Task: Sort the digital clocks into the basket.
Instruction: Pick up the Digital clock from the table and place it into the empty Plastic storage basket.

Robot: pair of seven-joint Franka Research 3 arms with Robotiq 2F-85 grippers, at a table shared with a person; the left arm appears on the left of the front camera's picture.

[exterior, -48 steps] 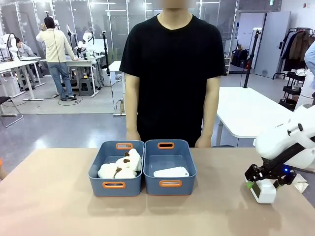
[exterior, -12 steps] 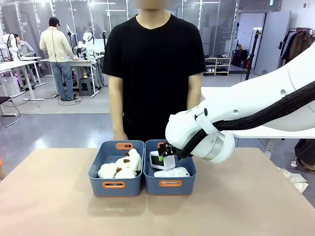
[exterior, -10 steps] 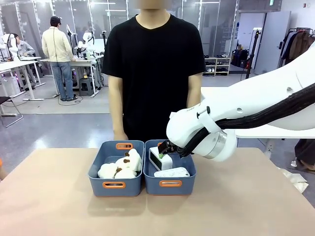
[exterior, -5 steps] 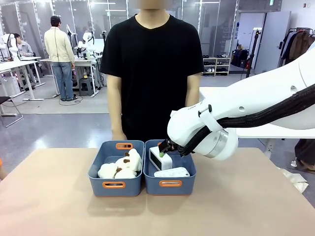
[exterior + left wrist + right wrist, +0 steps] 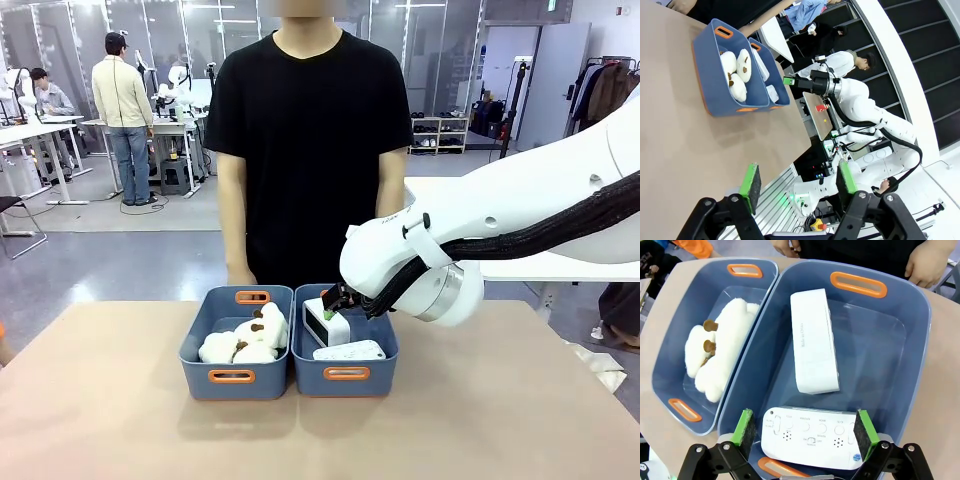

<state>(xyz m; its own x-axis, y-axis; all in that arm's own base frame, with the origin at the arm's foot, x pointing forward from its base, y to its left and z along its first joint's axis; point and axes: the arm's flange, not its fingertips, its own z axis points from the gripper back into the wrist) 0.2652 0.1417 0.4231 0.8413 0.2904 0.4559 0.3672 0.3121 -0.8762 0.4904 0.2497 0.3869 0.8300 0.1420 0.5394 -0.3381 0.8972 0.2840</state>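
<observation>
Right gripper [image 5: 805, 432] is hanging with jaws spread wide and gripping nothing over the right basket [image 5: 920, 355], where both digital clocks [image 5: 812, 342] are lying inside, beside the tub [image 5: 665, 355] of plush toys [image 5: 720, 360].

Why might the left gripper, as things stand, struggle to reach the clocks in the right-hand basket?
Probably it would: the left gripper sits far off, and the right arm hangs over the basket holding the clocks.

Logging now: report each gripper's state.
Left gripper: open, empty.
Right gripper: open, empty, above the blue-grey plastic basket.
</observation>
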